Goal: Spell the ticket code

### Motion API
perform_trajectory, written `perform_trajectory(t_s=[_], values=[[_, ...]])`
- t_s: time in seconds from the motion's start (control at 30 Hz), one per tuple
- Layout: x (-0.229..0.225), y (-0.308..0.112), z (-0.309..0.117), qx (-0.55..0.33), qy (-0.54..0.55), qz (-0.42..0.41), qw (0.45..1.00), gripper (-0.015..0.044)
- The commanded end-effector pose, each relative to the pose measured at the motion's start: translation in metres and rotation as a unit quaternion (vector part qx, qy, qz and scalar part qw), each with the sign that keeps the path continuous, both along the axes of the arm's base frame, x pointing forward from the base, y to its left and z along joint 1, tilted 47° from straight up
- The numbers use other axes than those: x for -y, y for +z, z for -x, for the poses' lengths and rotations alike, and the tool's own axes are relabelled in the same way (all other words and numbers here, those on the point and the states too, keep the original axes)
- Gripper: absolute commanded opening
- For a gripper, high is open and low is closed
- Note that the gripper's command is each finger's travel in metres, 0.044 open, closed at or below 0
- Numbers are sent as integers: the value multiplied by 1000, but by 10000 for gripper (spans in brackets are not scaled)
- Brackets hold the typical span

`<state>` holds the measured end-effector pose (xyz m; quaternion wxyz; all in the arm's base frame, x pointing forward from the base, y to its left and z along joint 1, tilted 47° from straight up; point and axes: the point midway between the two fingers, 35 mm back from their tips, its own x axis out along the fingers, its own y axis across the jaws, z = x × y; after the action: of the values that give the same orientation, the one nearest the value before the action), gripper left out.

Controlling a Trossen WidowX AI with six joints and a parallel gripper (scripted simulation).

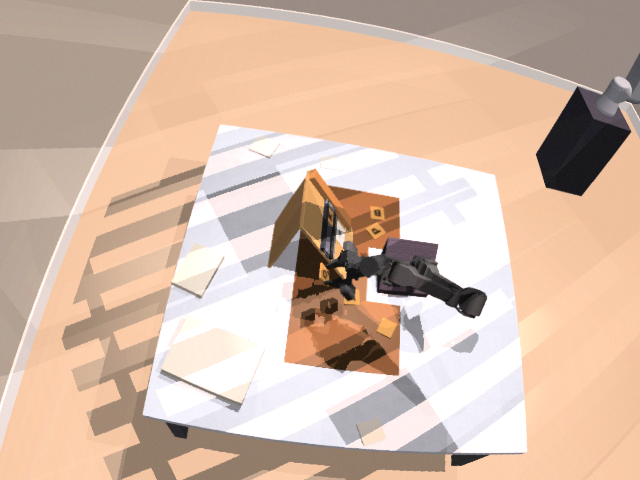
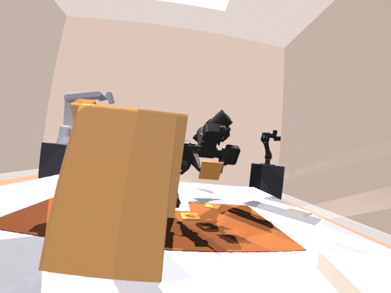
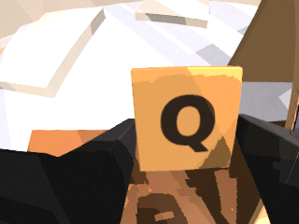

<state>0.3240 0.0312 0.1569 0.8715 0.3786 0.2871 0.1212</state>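
From the top, the board (image 1: 315,222) (image 2: 116,189) is a golden tent shape with flat, slanting faces, standing on a thin, flat rust-orange mat (image 1: 310,348) (image 2: 268,241). Its straight, dark rail (image 1: 324,237) carries a tile (image 1: 331,214) toward its far end. The black, angular gripper (image 1: 327,272) (image 2: 211,170) (image 3: 187,125) is by the board's near end, closed on the Q tile (image 1: 323,270) (image 2: 210,170) (image 3: 188,119). To the right of the board, a B tile (image 1: 377,212) and another lettered tile (image 1: 375,230) lie flat; nearer lie a partly covered tile and a tilted-square tile (image 1: 386,327). A dark block with a streaky, wood-like surface (image 1: 408,249) sits under the arm. Pale, smooth-faced slabs (image 1: 211,359) (image 3: 51,51) lie left on the white counter (image 1: 454,413) (image 2: 236,271).

From outside, the board's plain back fills the near left. Right of it, the Q tile hangs in the grip above the mat, off the rail, its blank orange face showing.

At the wrist, the fingers flank the squarish, thin Q tile, held between them, its bold dark letter upright. The board's brown panel (image 3: 271,47) rises at right.
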Motion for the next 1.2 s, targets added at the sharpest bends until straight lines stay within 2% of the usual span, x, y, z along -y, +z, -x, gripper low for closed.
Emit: perform_trajectory(t_s=[0.0,1.17], values=[[1,-2,0,1,2,2,1000,0],[14,-15,0,1,2,2,1000,0]])
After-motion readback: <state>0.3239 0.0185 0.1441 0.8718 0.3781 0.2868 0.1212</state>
